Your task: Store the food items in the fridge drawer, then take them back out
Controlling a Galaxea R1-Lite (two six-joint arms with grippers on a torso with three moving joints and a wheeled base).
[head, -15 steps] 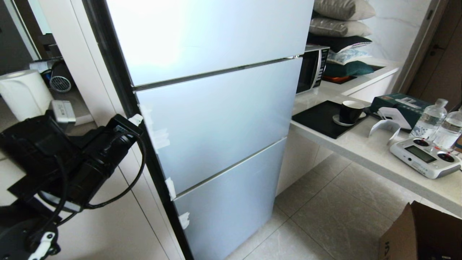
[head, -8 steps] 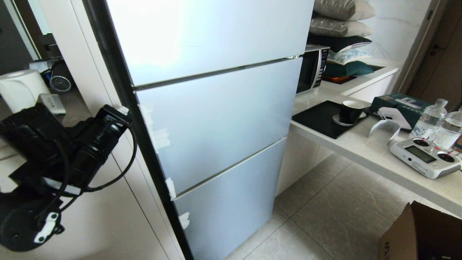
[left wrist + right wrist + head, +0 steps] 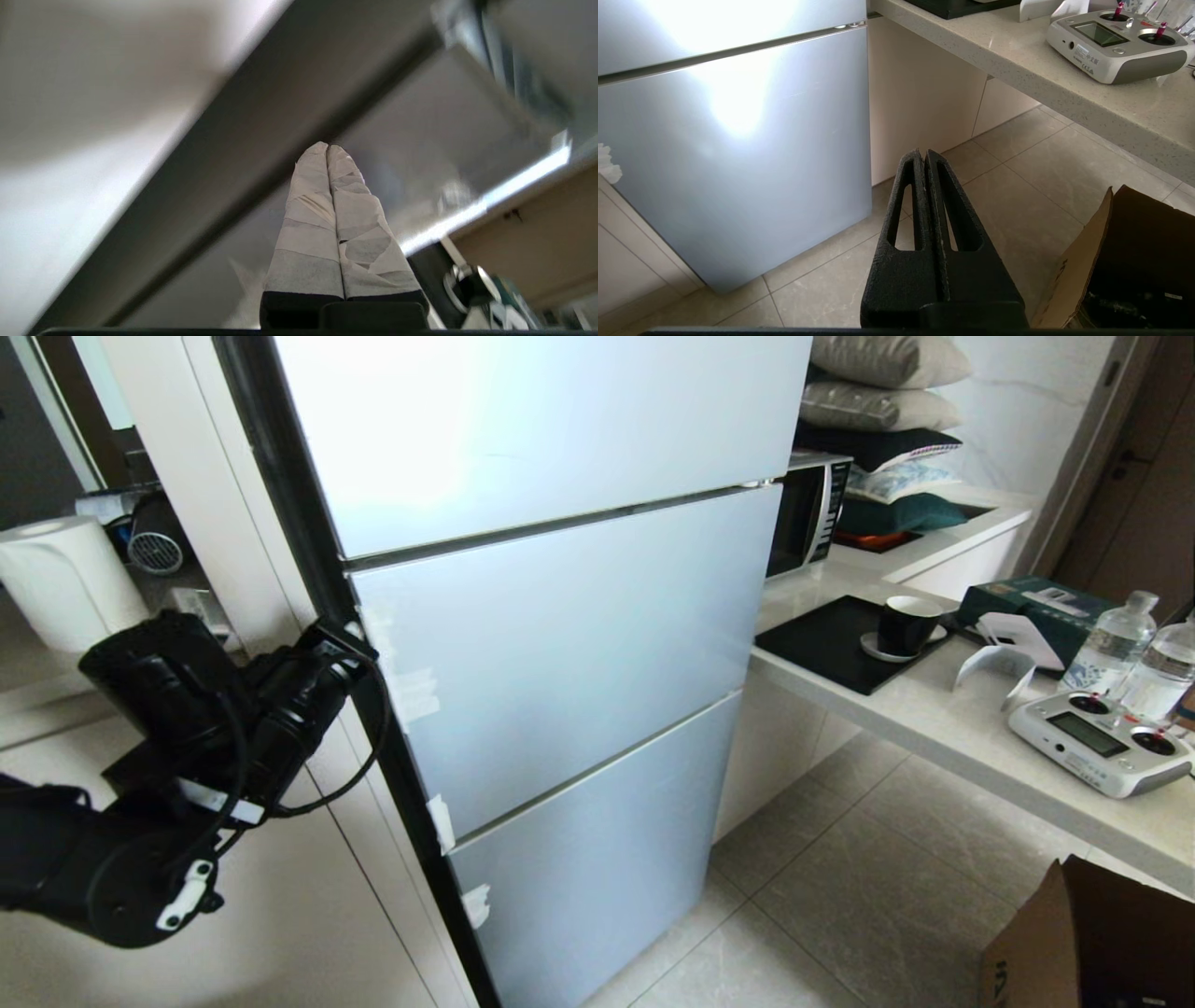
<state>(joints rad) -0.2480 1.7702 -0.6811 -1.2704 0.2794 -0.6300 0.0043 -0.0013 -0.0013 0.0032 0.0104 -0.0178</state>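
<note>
Here, the left gripper (image 3: 327, 148) is closing in on the fridge's left edge.
Its taped fingers (image 3: 308, 219) are pressed flat together, holding nothing, and pointing at the dark side strip (image 3: 317, 569) beside the middle door (image 3: 579, 644), likely because a thin tip suits hooking that edge. All three door panels are sitting shut, so the drawer and the food are hiding from view. The right gripper (image 3: 926, 154) is hanging parked over the floor (image 3: 1031, 186), fingers together and empty, apparently waiting its turn.
</note>
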